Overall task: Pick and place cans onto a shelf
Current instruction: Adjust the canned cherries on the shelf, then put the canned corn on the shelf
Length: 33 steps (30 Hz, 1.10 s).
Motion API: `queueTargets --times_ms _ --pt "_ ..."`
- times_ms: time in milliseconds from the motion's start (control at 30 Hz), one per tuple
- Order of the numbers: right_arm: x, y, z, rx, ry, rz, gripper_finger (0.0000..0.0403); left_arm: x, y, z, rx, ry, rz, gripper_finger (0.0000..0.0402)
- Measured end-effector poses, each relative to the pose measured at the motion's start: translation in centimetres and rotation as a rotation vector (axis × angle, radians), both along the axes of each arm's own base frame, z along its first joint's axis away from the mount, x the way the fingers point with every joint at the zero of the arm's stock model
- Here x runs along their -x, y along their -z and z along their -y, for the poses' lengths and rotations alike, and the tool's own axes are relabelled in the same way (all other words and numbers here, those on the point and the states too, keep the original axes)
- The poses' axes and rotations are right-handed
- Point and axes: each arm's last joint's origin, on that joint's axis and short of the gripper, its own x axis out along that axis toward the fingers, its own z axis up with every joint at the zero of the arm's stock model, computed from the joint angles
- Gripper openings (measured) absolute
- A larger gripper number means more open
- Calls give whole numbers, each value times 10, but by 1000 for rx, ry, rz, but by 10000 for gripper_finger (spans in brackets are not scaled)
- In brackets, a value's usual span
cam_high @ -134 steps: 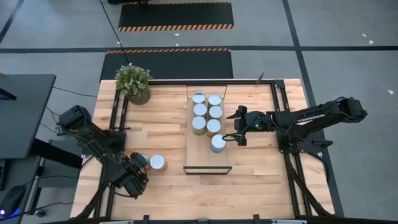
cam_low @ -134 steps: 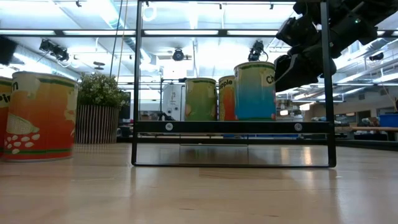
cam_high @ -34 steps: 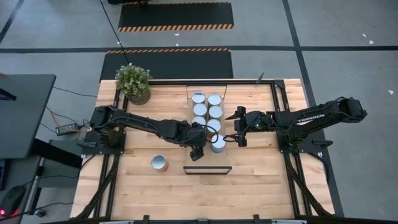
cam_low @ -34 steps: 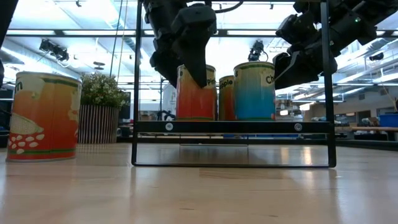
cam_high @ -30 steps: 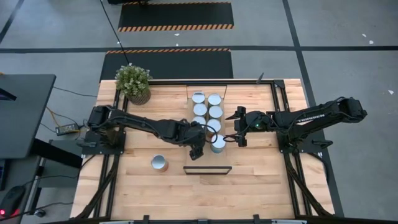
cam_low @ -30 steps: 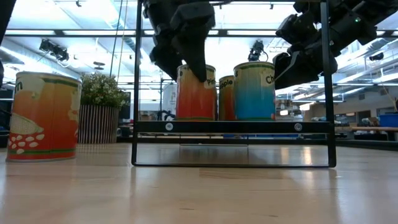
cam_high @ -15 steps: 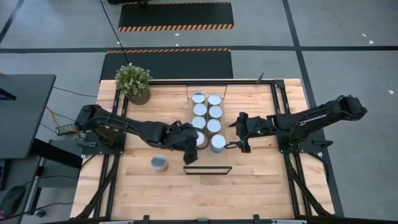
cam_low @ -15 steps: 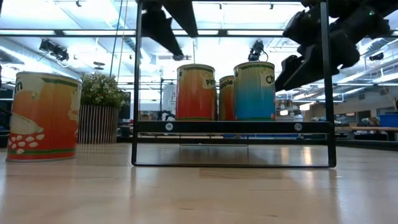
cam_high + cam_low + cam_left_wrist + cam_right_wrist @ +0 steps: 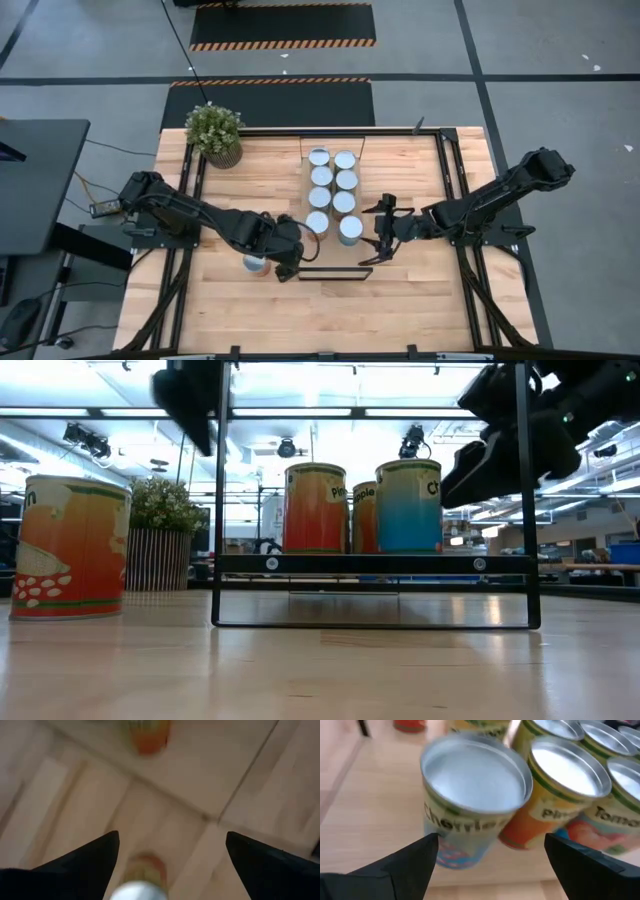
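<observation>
Right tool (image 9: 487,865), fingers spread, faces shelved cans (image 9: 475,805) labelled "Cherries" and "Tomato"; left tool (image 9: 167,865) spread too.

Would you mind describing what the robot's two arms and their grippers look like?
Both arms are dark, nearly black, built of slim jointed segments. The left gripper and right gripper each carry two fingers; in the wrist views these fingers are black, tapering wedges. No markings on the arms are legible now.

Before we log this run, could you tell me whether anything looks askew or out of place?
Nothing is askew: eight cans stand upright in two rows on the shelf. One can sits off it on the table, under the open left gripper.
</observation>
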Motion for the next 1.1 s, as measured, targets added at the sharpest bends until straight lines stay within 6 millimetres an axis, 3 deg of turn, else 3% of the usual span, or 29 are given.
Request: queueTargets --times_ms 300,533,867,1100 --pt "-8 9 3 67 95 12 373 20 0 8 75 -26 -161 373" --pt "3 0 -1 82 63 -4 373 32 -2 23 98 -16 -190 373" --pt "13 -8 -2 85 45 -11 373 89 -14 70 -33 -160 -128 373" --pt "13 -9 -2 85 43 -3 373 122 -12 90 -71 -263 -115 373"
